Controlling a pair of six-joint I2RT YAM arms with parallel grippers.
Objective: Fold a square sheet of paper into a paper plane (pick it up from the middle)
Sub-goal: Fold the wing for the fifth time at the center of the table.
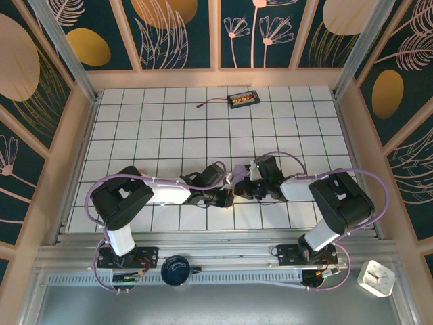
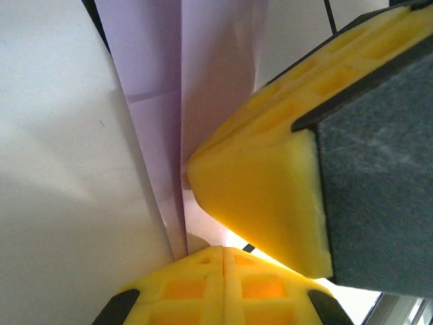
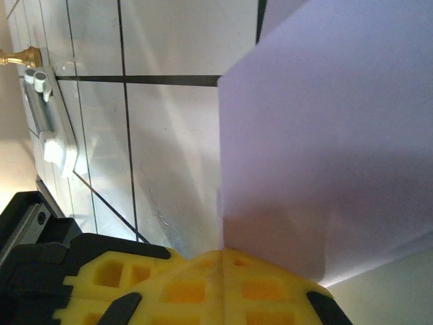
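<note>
Lavender paper sheet (image 2: 203,81), creased lengthwise, pinched between the closed fingers of left gripper (image 2: 223,254) and right gripper (image 3: 223,254), grippers meeting over white tiled table (image 1: 169,122)

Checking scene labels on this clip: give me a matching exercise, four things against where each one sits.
Things:
1. lavender paper
2. black box with orange sockets
3. white square block
4. dark blue round object

Places:
A. on the near rail, left of centre
B. over the nearer half of the tiled table, centred left to right
C. beyond the table's near right corner
D. at the table's far edge

Pairs: 1-B, 2-D, 3-C, 4-A
</note>
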